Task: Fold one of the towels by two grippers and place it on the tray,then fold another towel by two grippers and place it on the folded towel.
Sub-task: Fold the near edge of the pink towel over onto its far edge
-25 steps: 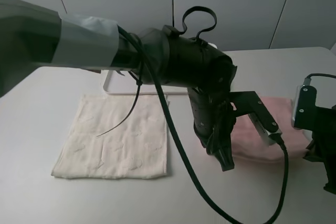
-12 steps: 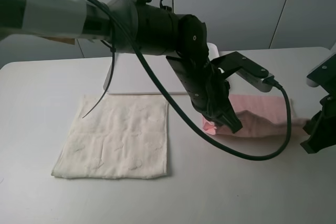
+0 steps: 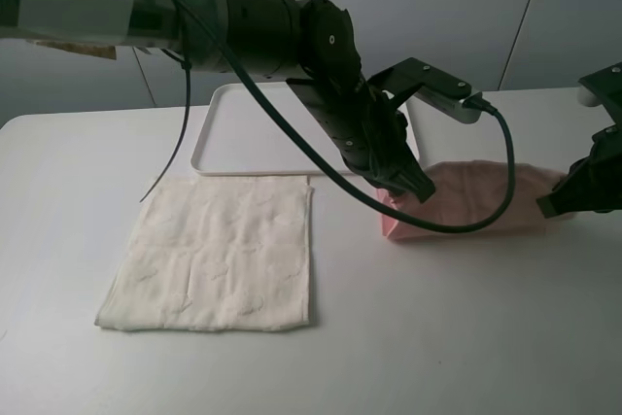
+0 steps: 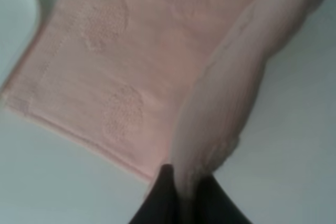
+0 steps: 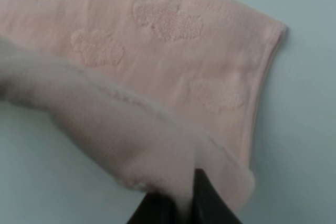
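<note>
Your left gripper [image 3: 413, 188] is pinched tight on a raised ridge of the pink towel [image 3: 478, 203]. The left wrist view shows the dark fingertips closed with cloth bunched between them. Your right gripper [image 3: 552, 204] is clamped the same way on the towel's other end, with a lifted flap draped from its tips over the flat layer below. You're mid-fold on the first towel: both claws hold one edge up and are carrying it across the rest of the cloth, which lies on the table [image 3: 437, 337]. It sits to the right of the cream-white towel [image 3: 219, 255] and just off the near right corner of the tray [image 3: 208, 156], not on it. From here I'd judge you need to keep both claws level and moving together until the held edge lines up with the opposite edge, then lower and let go. If one side leads, the fold will likely skew. The tray is bare where it shows, and the cream-white towel lies flat and untouched. Against a second ago, both grippers have moved away from the camera. The left arm then hung low and hid most of the tray, with its claw pointing down at the towel's near edge, and the right claw sat nearer the table's front edge.
</note>
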{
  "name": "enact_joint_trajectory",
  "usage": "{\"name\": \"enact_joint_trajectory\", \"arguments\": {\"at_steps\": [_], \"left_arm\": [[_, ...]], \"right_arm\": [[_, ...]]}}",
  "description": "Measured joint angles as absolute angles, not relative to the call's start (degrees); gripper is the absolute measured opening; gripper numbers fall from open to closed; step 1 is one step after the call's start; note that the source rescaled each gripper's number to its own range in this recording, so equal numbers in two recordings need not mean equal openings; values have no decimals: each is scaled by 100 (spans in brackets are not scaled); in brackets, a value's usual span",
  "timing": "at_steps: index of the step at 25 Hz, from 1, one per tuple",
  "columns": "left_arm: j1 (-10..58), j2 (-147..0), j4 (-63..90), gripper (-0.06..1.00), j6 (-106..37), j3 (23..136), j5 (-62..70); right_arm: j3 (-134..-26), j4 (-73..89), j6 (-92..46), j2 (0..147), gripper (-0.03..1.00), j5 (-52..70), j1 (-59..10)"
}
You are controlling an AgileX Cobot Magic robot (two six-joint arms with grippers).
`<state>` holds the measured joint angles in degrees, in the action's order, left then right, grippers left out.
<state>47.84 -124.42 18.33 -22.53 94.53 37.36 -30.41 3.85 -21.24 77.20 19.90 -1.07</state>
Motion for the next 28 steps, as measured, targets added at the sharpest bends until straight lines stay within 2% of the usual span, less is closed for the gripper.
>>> {"name": "enact_joint_trajectory", "arguments": {"at_steps": [11,13,14,15,17,18,19,20,21,22,28], "left_arm": [[4644,-12579,1773,1,-2253,9453,3437],[4632,-12616,1760,9,-2253,9453,3314],[4622,-12616,1750,17,-2253,9453,3264],[4612,-12616,1750,26,-2253,9453,3220],[4598,-12616,1725,58,-2183,9453,3151],[4575,-12616,1712,76,-2109,9453,3124],[4575,-12616,1699,88,-2046,9453,3098],[4552,-12616,1688,95,-1998,9453,3086],[4536,-12616,1676,97,-1973,9453,3071],[4526,-12616,1676,98,-1941,9463,3071],[4515,-12616,1567,100,-1318,9488,3375]], "right_arm": [[-3680,360,-1619,8674,1,1710,-107],[-3680,310,-1509,8737,1,1521,-107],[-3680,268,-1470,8751,4,1428,-107],[-3680,255,-1440,8779,11,1340,-107],[-3680,231,-1394,8799,33,1211,-107],[-3680,231,-1388,8799,50,1123,-107],[-3684,221,-1352,8799,69,1035,-107],[-3684,221,-1325,8799,83,995,-107],[-3697,221,-1303,8799,93,982,-107],[-3734,221,-1292,8799,97,1005,-107],[-4109,221,-896,8840,100,1851,5]]}}
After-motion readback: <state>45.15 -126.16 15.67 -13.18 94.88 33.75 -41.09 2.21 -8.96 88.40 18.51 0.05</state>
